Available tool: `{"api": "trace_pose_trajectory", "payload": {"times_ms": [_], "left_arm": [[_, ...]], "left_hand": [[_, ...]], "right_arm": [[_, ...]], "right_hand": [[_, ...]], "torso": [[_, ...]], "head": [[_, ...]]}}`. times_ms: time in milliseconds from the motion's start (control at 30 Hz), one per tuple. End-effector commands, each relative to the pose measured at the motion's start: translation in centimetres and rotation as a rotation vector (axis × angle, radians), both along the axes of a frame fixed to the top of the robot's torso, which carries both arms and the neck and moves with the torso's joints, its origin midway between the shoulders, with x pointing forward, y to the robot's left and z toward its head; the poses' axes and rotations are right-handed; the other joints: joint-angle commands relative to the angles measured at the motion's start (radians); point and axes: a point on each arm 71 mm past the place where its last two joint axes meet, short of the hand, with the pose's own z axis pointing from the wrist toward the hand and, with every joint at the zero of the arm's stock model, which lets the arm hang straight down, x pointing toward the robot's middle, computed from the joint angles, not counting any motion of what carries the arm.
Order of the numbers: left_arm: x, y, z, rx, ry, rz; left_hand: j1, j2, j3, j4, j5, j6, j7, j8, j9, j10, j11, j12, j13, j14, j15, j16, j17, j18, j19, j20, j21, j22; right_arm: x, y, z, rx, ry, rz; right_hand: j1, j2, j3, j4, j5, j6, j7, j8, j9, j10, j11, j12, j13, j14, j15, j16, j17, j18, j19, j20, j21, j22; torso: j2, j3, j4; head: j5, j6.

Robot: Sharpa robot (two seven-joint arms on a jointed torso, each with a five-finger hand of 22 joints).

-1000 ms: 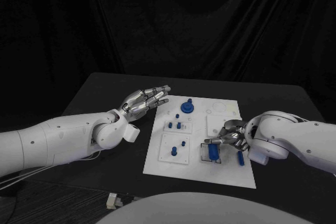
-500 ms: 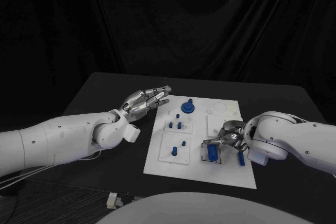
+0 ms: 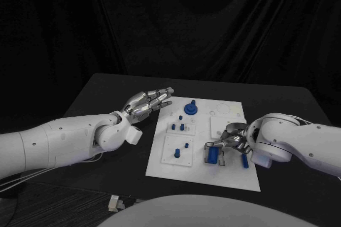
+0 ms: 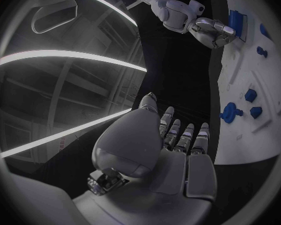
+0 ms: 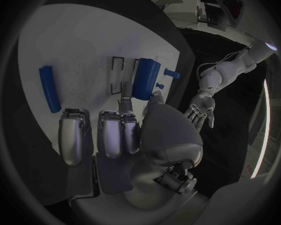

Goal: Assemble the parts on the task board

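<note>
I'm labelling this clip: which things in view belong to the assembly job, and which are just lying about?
Job:
task board
blue cylinder at the right hand
blue rod
blue knob
small blue pegs

Lying about:
small pale object on the black table

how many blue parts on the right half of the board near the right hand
2: a blue cylinder at the black-outlined slot, touched by the right hand, and a blue bar lying flat beside it near the board's edge. The hand may hide others.

Black-draped robot lab bench (image 3: 106,89)
</note>
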Motion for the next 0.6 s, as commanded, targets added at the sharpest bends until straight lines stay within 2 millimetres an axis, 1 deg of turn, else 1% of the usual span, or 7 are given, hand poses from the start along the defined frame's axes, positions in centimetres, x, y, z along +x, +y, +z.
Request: {"api": "trace_pose_trajectory", "payload": {"times_ms": [33,200,267,433,533,567,600], "left_arm": [[-0.07,-0.16,0.04,-0.015,-0.002,-0.010],[-0.06,-0.14,0.02,-0.014,-0.001,-0.010],[-0.06,-0.14,0.01,-0.014,0.000,-0.010],[-0.07,-0.17,-0.02,-0.014,0.001,-0.012],[-0.08,-0.18,-0.03,-0.014,0.002,-0.013],[-0.09,-0.18,-0.04,-0.014,0.003,-0.013],[-0.09,-0.18,-0.05,-0.014,0.003,-0.014]], "left_hand": [[0.010,-0.002,0.006,0.000,0.005,-0.003,0.000,-0.002,-0.001,0.002,0.005,-0.001,0.001,0.001,0.008,0.005,0.002,-0.014,0.002,0.002,0.005,0.000],[0.010,-0.002,0.006,0.000,0.005,-0.003,0.001,-0.001,-0.001,0.001,0.005,-0.001,0.001,0.002,0.009,0.006,0.002,-0.015,0.002,0.002,0.006,0.000],[0.010,-0.002,0.006,0.000,0.005,-0.003,0.001,-0.001,-0.001,0.001,0.005,-0.001,0.001,0.002,0.009,0.006,0.002,-0.015,0.002,0.002,0.006,0.000],[0.010,-0.002,0.006,0.000,0.005,-0.003,0.001,-0.001,-0.001,0.001,0.005,-0.001,0.001,0.002,0.009,0.006,0.002,-0.015,0.002,0.002,0.006,0.000],[0.010,-0.002,0.006,0.000,0.005,-0.001,0.001,-0.001,0.000,0.002,0.005,0.000,0.001,0.003,0.011,0.007,0.002,-0.016,0.002,0.002,0.006,0.000],[0.010,-0.002,0.006,0.000,0.005,-0.001,0.001,-0.001,0.000,0.002,0.005,0.000,0.001,0.003,0.011,0.007,0.002,-0.016,0.002,0.002,0.006,0.000],[0.010,-0.002,0.006,0.000,0.005,-0.001,0.001,-0.001,0.000,0.002,0.005,0.000,0.001,0.003,0.011,0.007,0.002,-0.016,0.002,0.002,0.006,0.000]], "right_arm": [[-0.16,-0.05,-0.15,-0.021,0.010,0.009],[-0.17,-0.05,-0.15,-0.021,0.009,0.009],[-0.17,-0.05,-0.15,-0.021,0.009,0.009],[-0.17,-0.08,-0.15,-0.021,0.008,0.008],[-0.18,-0.12,-0.13,-0.019,0.005,0.006],[-0.18,-0.15,-0.10,-0.018,0.001,0.005],[-0.18,-0.16,-0.09,-0.018,-0.001,0.005]], "right_hand": [[-0.011,0.000,-0.007,0.000,-0.021,-0.004,-0.001,-0.001,0.002,0.106,0.007,0.004,0.263,0.074,0.006,-0.001,0.073,0.016,0.061,0.004,0.000,0.232],[-0.017,0.001,-0.009,0.000,-0.032,-0.005,-0.001,-0.001,0.002,0.106,0.007,0.004,0.263,0.074,0.006,-0.002,0.071,0.016,0.061,0.004,-0.001,0.232],[-0.028,-0.001,-0.014,0.001,-0.067,-0.005,-0.001,-0.001,0.003,0.106,0.007,0.004,0.263,0.074,0.006,-0.001,0.072,0.016,0.061,0.004,-0.001,0.232],[-0.032,-0.003,-0.016,0.001,-0.078,-0.006,-0.001,-0.001,0.004,0.106,0.007,0.004,0.263,0.074,0.006,-0.002,0.071,0.016,0.061,0.004,-0.002,0.232],[-0.063,-0.025,-0.023,0.004,-0.142,-0.010,0.000,-0.002,0.005,0.106,0.008,0.004,0.263,0.074,0.006,-0.002,0.070,0.016,0.061,0.005,-0.002,0.232],[-0.091,-0.062,-0.014,0.008,-0.168,-0.012,0.001,-0.002,0.008,0.106,0.008,0.004,0.263,0.074,0.007,-0.001,0.071,0.016,0.061,0.005,-0.001,0.232],[-0.104,-0.081,0.001,0.009,-0.169,-0.013,0.000,-0.001,0.009,0.106,0.009,0.004,0.263,0.074,0.007,-0.001,0.071,0.016,0.061,0.005,-0.001,0.232]], "torso": [[0.000,-0.0001,0.0000],[0.000,0.0000,-0.0002],[0.000,0.0001,-0.0004],[0.000,0.0002,0.0001],[0.000,0.0003,-0.0001],[0.000,0.0002,-0.0003],[0.000,0.0003,-0.0004]], "head": [[-0.002,0.000],[-0.001,0.000],[-0.002,0.000],[-0.001,0.000],[0.000,0.000],[0.001,0.000],[0.001,0.000]]}}
